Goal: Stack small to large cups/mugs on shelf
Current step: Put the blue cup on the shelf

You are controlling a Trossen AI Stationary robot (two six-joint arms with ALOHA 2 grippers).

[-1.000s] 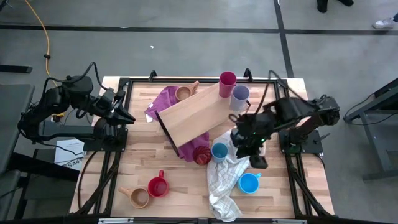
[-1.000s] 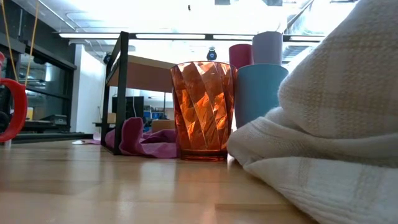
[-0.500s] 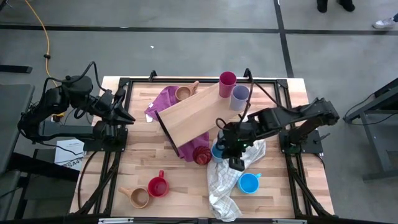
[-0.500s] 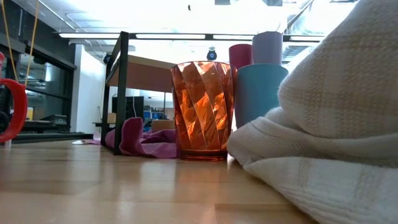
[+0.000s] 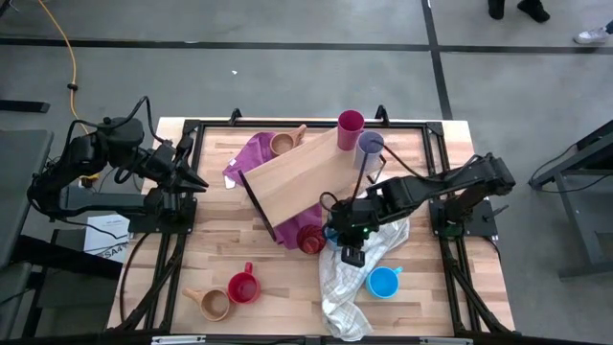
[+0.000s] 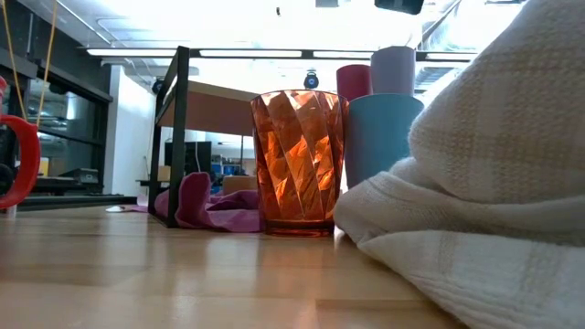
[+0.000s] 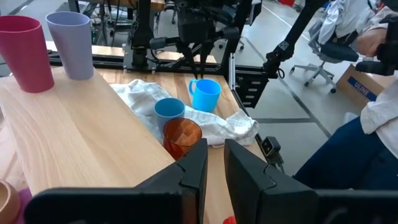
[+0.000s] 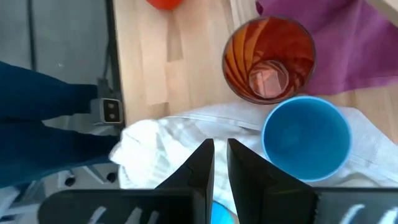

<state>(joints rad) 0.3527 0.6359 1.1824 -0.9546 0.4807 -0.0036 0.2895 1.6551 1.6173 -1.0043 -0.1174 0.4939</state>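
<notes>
Approach step of the stacking task. The right gripper (image 5: 351, 251) hangs above the middle of the surface (image 5: 239, 182), over the white checked towel (image 5: 347, 287), with its fingers (image 8: 200, 167) close together, leaving only a narrow slit, and holding nothing. Just beside it stand the blue cup (image 5: 335, 233) and the amber faceted tumbler (image 5: 309, 239), upright and touching or nearly so, at the near end of the shelf (image 5: 292, 177). The shelf lies askew across the surface's centre, and at its far end, toward the far edge, stand the magenta tumbler (image 5: 351, 125) and the lavender tumbler (image 5: 369, 146). A tan mug (image 5: 283, 144) rests on the purple cloth (image 5: 251, 153); a blue mug (image 5: 383, 282) sits near the right edge; a red mug (image 5: 242, 287) and a second tan mug (image 5: 213, 304) sit near the front-left corner. The left gripper (image 5: 196, 179) waits at the left edge, its fingers (image 7: 189, 174) nearly closed. Judgement: the next move calls for spreading the right gripper's fingers, centring over 1 rim, probably the blue cup's, and descending without snagging the towel.
</notes>
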